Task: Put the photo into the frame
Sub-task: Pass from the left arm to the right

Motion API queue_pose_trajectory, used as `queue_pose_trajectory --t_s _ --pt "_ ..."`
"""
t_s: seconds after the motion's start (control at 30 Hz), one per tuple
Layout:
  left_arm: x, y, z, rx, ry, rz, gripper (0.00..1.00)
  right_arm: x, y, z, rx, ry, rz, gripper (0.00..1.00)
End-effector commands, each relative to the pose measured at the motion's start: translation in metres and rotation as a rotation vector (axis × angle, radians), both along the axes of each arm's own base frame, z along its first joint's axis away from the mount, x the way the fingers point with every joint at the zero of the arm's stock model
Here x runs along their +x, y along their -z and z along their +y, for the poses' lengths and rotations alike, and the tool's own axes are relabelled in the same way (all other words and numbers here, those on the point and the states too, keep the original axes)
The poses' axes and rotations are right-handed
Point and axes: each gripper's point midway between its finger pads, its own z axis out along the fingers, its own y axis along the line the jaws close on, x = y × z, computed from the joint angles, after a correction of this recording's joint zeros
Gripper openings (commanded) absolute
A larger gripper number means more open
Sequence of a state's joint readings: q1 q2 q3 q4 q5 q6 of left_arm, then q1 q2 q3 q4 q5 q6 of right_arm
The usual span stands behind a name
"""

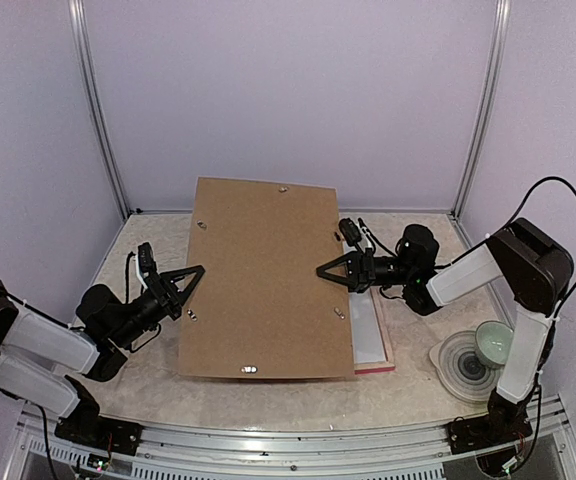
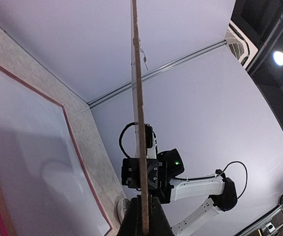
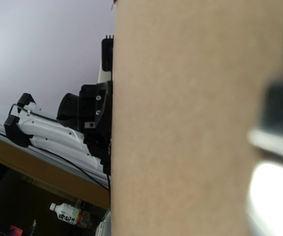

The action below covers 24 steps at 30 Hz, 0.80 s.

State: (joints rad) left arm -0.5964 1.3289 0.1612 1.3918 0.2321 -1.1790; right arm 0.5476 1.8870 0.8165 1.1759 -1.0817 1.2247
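Top external view: the backing board is being pinched at its left edge by the fully closed left gripper. At the opposite edge, the right gripper is nearly closed. The frame is being covered on the table, and the photo is unseen. It is being judged thin, stiff and light, best taken by an edge.

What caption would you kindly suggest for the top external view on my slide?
Both arms flank a brown backing board poised above the pink frame, left jaws clamped on the board's edge.

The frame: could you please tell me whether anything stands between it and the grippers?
Yes. The brown backing board hangs over the frame, hiding all but its right strip; the left gripper clamps the board's left edge, the right gripper is at its right edge.
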Motion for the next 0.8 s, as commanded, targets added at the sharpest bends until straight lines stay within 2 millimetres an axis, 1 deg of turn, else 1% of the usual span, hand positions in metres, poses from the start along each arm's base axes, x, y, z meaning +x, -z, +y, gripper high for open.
queue_pose_trajectory --t_s 0.0,0.03,0.1,0.3,0.37,0.47,0.67,0.77 --pt "-0.009 -0.032 0.004 -0.069 0.001 -0.113 0.00 -0.006 -0.002 0.004 0.000 -0.030 0.001 0.13" --pt "-0.009 -0.031 0.005 -0.068 0.000 -0.112 0.00 -0.006 -0.002 0.004 0.000 -0.030 0.000 0.10" --pt "-0.009 -0.031 0.005 -0.068 -0.003 -0.109 0.03 -0.006 -0.003 0.003 -0.001 -0.032 0.000 0.07" --pt "-0.008 -0.029 0.007 -0.069 -0.007 -0.099 0.15 -0.006 -0.002 0.003 -0.010 -0.034 0.001 0.01" --pt "-0.007 -0.028 0.008 -0.069 -0.010 -0.095 0.21 -0.005 -0.003 0.003 -0.013 -0.033 -0.001 0.00" --pt "-0.006 -0.028 0.010 -0.067 -0.013 -0.092 0.27 -0.004 -0.003 0.003 -0.019 -0.030 0.001 0.00" --pt "-0.005 -0.026 0.012 -0.060 -0.020 -0.085 0.46 0.001 -0.001 -0.002 -0.039 -0.017 0.011 0.00" --pt "-0.004 -0.026 0.014 -0.057 -0.025 -0.081 0.53 0.003 -0.001 -0.004 -0.051 -0.010 0.011 0.00"
